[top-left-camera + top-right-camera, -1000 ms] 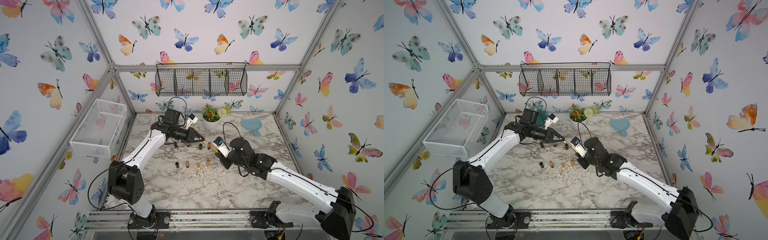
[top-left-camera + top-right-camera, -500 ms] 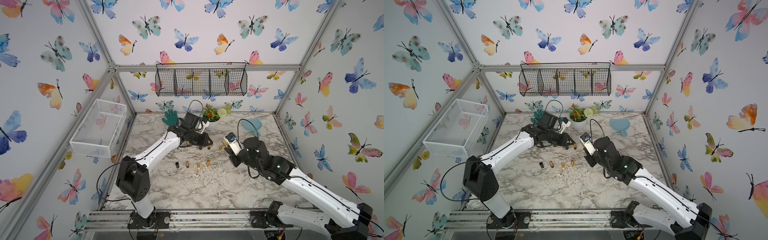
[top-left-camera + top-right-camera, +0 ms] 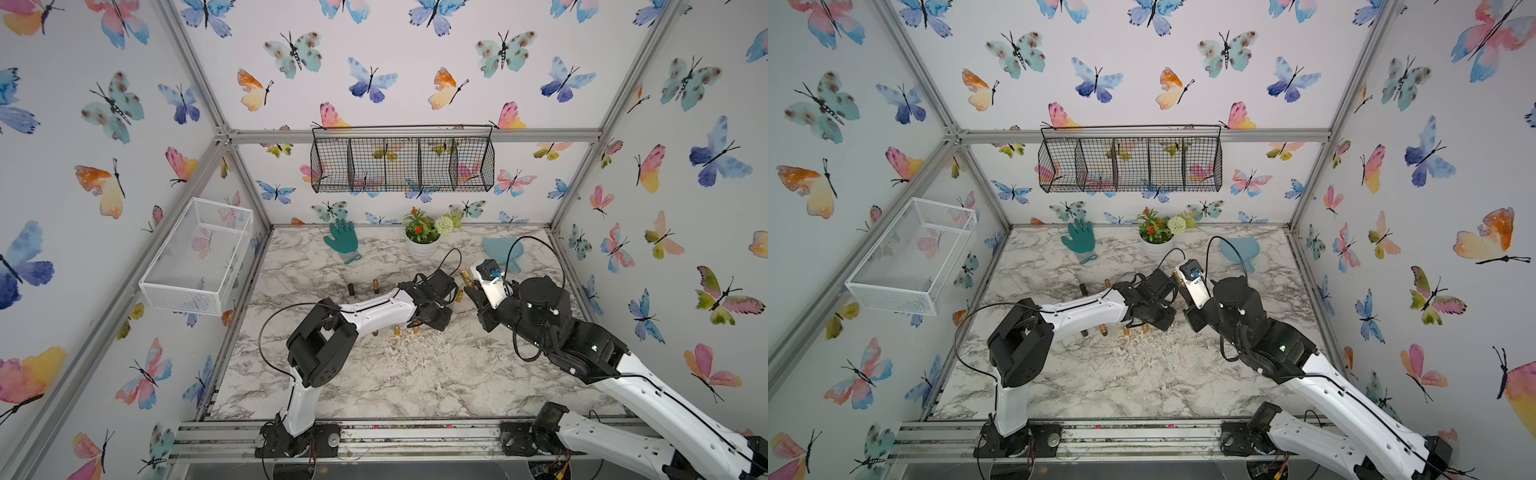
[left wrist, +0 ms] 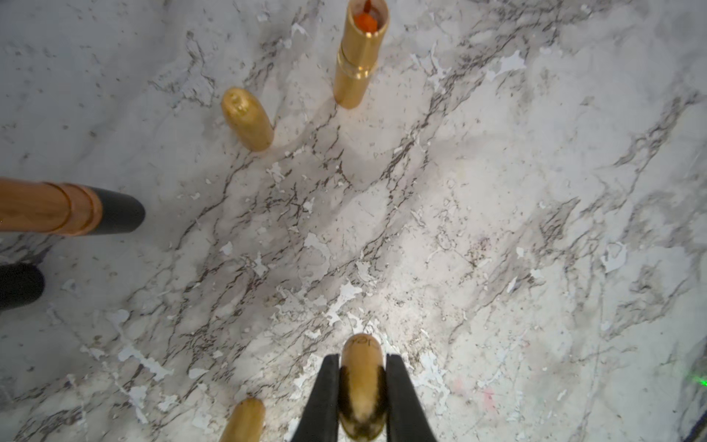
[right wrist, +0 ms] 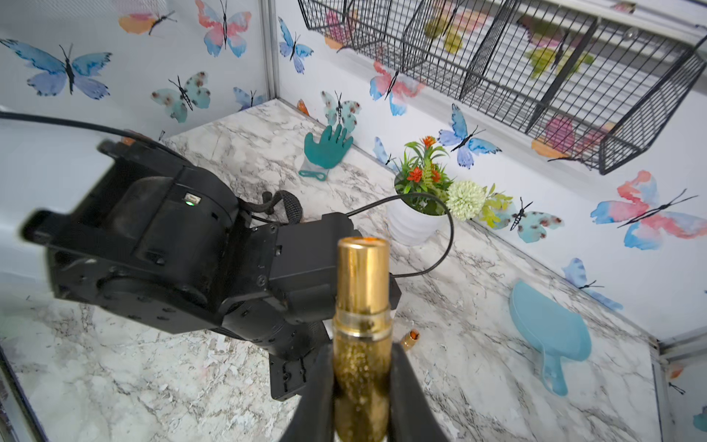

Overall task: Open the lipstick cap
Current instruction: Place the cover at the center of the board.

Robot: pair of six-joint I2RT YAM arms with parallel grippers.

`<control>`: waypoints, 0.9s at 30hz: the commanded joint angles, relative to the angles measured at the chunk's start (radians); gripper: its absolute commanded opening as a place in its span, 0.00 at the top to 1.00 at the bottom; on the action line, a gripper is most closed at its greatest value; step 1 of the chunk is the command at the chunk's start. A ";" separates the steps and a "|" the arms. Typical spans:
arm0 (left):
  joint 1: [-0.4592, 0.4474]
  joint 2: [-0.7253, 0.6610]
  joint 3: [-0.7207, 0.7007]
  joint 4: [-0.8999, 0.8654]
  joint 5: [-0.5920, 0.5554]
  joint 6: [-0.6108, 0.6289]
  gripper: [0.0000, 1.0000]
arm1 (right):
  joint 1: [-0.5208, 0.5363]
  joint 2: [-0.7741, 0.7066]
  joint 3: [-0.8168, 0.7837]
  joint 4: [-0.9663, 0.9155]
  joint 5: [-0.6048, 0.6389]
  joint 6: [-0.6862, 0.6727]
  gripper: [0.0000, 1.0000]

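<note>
**Operator:** Left wrist first. What have I got?

**Spotter:** Your left gripper (image 4: pixel 361 359) is clamped tight on the cap (image 4: pixel 361 382). It's a rounded gold shell with its dome end pointing away from the camera, low over the table (image 4: pixel 497 229). I can't tell whether it touches. Nothing is joined to it, so it's free of the lipstick. A spare lipstick (image 4: pixel 359 57) showing orange and a spare cap (image 4: pixel 248 119) stand further off on the marble.

**Operator:** And the right wrist?

**Spotter:** Your right gripper (image 5: pixel 361 352) is closed on the lipstick (image 5: pixel 361 298), pinching its glittery gold base. Above the grip you can see a clear ring and then the bare polished tube, with a sliver of orange at its mouth. There's no cap on it. It's held in the air, just in front of your left arm (image 5: pixel 172 248).

**Operator:** Top views?

**Spotter:** In both top views the lipstick (image 3: pixel 464 276) (image 3: pixel 1178 277) sticks out of your right gripper over the back half of the table. It's near your left wrist but apart from it. Your left gripper points down at the table, and the cap is hidden beneath it.

**Operator:** So how far along am I?

**Spotter:** I'd call the opening done, since the cap and the lipstick sit in separate grips. All that may be left is setting both down, and the cap looks nearer the table.
</note>
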 commanded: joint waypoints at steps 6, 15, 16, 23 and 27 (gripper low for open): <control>-0.034 0.093 0.015 0.004 -0.092 0.041 0.97 | -0.002 -0.010 -0.025 0.019 0.026 0.014 0.96; -0.051 0.112 0.024 -0.018 -0.122 0.052 0.76 | -0.002 0.009 -0.040 0.030 0.027 0.016 0.96; -0.052 0.109 0.028 -0.021 -0.122 0.052 0.72 | -0.002 0.011 -0.036 0.028 0.026 0.016 0.96; -0.048 0.064 0.145 -0.086 -0.068 0.056 0.56 | -0.002 0.014 -0.040 0.035 0.024 0.019 0.96; -0.024 0.027 0.219 -0.141 -0.008 0.053 0.54 | -0.001 0.014 -0.041 0.035 0.021 0.029 0.95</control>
